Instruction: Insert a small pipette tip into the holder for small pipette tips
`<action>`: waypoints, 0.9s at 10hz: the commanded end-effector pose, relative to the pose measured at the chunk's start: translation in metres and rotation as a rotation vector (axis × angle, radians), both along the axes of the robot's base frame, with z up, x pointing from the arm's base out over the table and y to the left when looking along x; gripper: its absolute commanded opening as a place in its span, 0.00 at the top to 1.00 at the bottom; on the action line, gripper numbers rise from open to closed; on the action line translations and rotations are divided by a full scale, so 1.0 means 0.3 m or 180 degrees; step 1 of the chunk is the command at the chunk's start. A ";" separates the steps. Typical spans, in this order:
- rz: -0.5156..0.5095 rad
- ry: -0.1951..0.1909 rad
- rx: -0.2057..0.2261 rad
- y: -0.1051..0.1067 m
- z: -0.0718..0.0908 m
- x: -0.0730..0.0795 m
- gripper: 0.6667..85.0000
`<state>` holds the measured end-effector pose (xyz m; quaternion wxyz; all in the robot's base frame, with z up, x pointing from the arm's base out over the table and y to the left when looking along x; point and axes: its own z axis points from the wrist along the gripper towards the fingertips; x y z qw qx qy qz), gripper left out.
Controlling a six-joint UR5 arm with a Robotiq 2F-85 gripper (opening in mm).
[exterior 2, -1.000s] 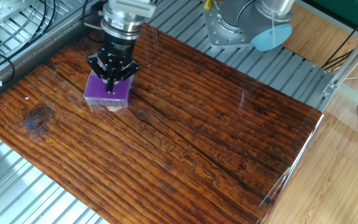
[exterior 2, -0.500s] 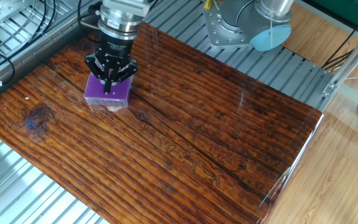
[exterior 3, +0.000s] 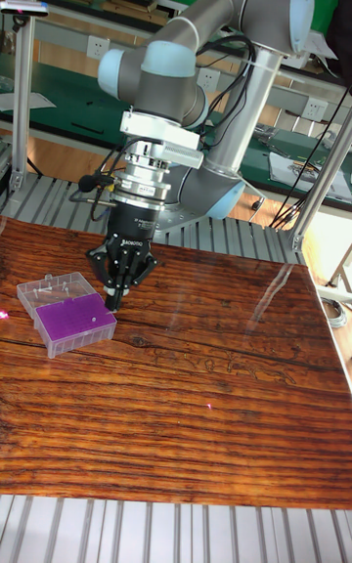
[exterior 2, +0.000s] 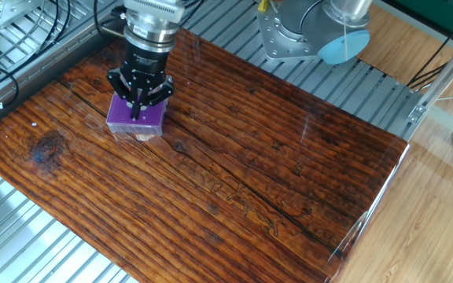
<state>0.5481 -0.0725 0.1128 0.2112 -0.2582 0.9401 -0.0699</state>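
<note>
gripper (exterior 2: 138, 110) — jaws pinched narrow, tip unseen | over holder for small pipette tips (exterior 2: 136, 119)

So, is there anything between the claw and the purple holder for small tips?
Nothing visible. In the tall fixed view the claw hangs at the holder's right edge with no object between them. A tip in the claw is too small to confirm.
</note>
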 end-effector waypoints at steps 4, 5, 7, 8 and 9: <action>-0.0262 0.0032 0.0019 -0.021 -0.006 0.013 1.00; -0.0280 0.0104 0.0027 -0.007 -0.011 -0.002 1.00; -0.0405 0.0182 0.0097 -0.003 -0.020 -0.023 1.00; -0.0501 0.0173 0.0205 0.014 -0.019 -0.020 1.00; -0.0590 0.0121 0.0252 0.014 -0.014 -0.007 1.00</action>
